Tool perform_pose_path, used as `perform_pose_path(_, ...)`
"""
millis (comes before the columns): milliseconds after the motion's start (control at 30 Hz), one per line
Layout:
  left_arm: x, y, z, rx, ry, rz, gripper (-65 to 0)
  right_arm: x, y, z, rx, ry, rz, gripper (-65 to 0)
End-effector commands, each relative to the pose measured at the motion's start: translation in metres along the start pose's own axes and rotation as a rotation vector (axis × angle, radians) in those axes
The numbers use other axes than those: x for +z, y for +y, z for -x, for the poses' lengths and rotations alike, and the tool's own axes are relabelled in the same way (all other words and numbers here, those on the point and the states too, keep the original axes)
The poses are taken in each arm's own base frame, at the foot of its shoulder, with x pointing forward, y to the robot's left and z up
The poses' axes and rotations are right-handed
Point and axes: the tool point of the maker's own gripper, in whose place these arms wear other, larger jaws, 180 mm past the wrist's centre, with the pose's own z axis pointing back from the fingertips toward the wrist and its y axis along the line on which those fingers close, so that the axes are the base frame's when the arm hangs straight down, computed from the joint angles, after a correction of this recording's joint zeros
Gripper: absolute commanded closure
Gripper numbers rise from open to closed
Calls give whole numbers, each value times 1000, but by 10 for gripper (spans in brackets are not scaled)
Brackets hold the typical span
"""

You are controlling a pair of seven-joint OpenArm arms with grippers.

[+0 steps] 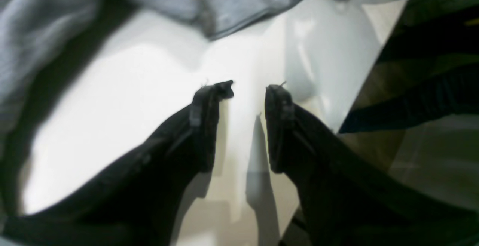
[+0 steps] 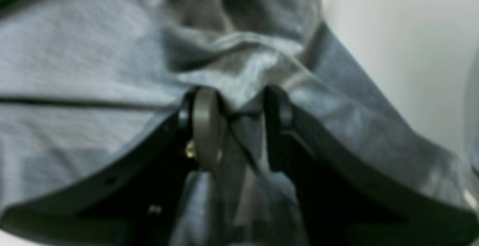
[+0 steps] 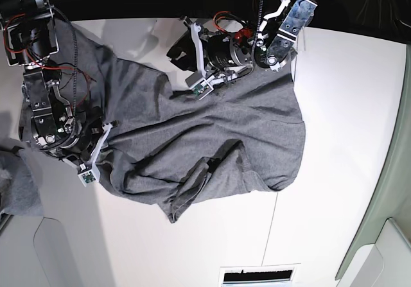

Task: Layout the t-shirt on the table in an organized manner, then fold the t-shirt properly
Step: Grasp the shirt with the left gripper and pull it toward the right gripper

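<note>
The grey t-shirt (image 3: 212, 133) lies crumpled across the middle of the white table (image 3: 334, 107), with folds and one sleeve bunched toward the front. My right gripper (image 3: 96, 152) is at the shirt's left edge. In the right wrist view its fingers (image 2: 204, 126) are part open around a fold of the t-shirt (image 2: 93, 51), with bare table (image 2: 393, 51) beyond. My left gripper (image 3: 181, 49) hovers at the shirt's far edge. In the left wrist view the left gripper (image 1: 249, 89) is open over bare table (image 1: 131, 107), with nothing between its fingers and the t-shirt hem (image 1: 232, 3) just ahead.
A lighter grey cloth bundle (image 3: 16, 184) sits at the left edge. A pale grey-green panel (image 3: 385, 191) runs down the right side. A slotted vent (image 3: 260, 275) is at the front. The table's edge and dark floor (image 1: 430, 89) lie right of the left gripper.
</note>
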Motion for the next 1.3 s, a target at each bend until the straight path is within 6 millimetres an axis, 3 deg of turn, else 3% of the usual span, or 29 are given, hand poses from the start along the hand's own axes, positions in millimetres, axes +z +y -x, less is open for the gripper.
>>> perform_pose_path(0, 2, 1, -13, 4, -40, 5, -221, 5, -5, -20, -6, -49, -6, -233)
perform_pose_path(267, 10, -14, -49, -7, -150, 73, -222, 4, 13, -21, -12, -39, -70, -255)
perform_pose_path(433, 7, -21, -85, -37, -218, 86, -226, 8, 15, -30, -1, -64, -71, -395)
perform_pose_path(567, 2, -26, -115, -46, -273, 90, -226, 11, 14, -37, 5, -78, -67, -399)
perform_pose_path(700, -15, -31, -128, -29, -289, 103, -226, 12, 5, -38, -23, -81, -38, -399)
perform_pose_path(867, -47, -36, -122, 60, -271, 136, -226, 11, -1, -35, -14, -79, -14, -399)
perform_pose_path(1000, -70, -45, -100, 139, -208, 165, -226, 8, -5, -31, -30, -78, 0, -393)
perform_pose_path(1167, -75, -37, -62, 150, -104, 143, -226, 7, -22, -23, -17, -59, 71, -311)
perform_pose_path(1267, -67, -11, -36, 171, -37, 62, -226, 10, -35, -20, -4, -57, 98, -311)
